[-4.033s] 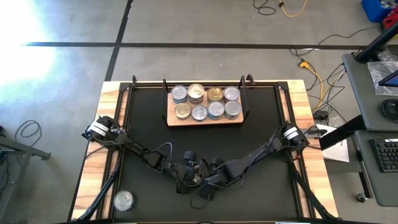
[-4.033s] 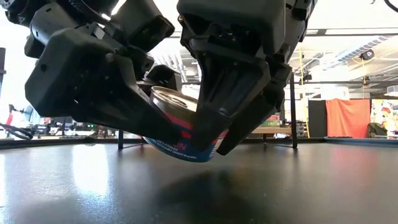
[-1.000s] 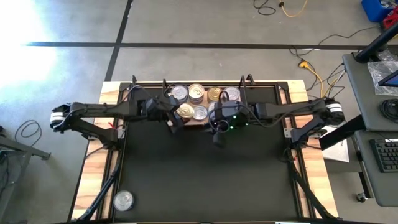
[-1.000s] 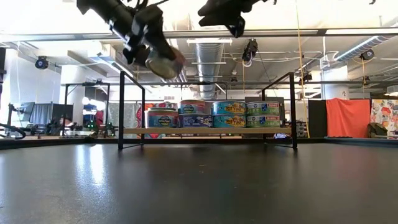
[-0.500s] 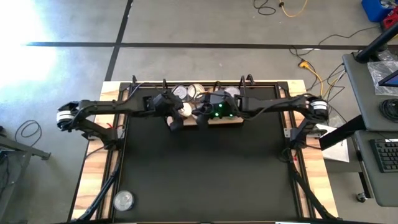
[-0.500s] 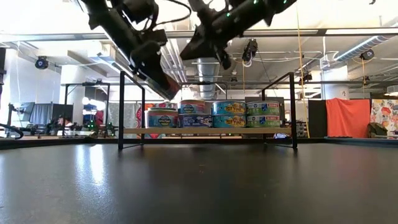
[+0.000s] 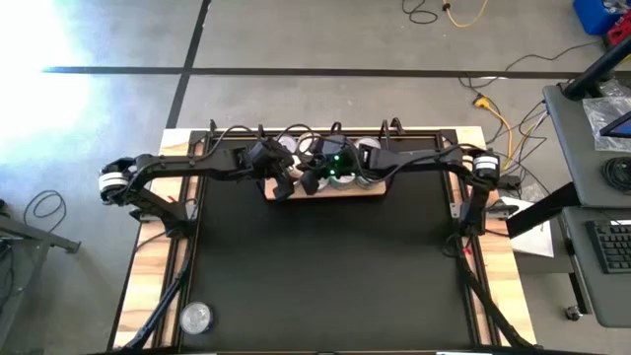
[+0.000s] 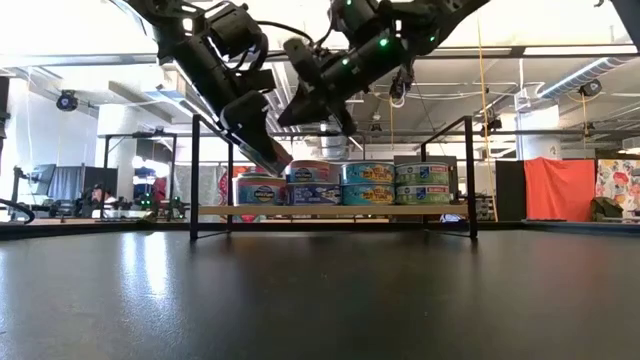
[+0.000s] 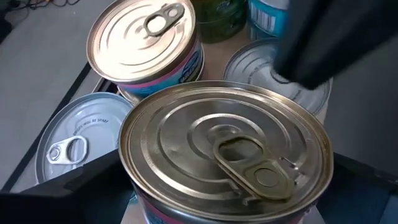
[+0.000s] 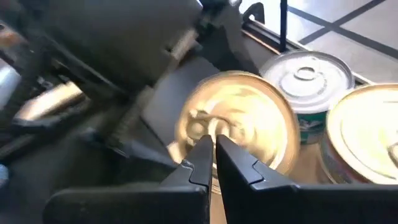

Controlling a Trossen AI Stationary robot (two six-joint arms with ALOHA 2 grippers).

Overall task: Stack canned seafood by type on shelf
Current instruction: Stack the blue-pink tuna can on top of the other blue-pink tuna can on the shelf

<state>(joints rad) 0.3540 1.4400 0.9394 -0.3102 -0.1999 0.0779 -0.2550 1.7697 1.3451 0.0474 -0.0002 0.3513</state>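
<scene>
Your shelf sits at the table's far edge, holding tins stacked in rows. Your left gripper has its jaws spread wide around a gold-lidded tin over the shelf's left end. Just beside it, your right gripper hangs above that tin, jaws clenched on nothing.

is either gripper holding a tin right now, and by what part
The left gripper holds a gold-lidded tin by its sides, over the shelf. The right gripper is shut, empty.

Black table with wooden edges, yellow cable on floor, keyboard, orange curtain
</scene>
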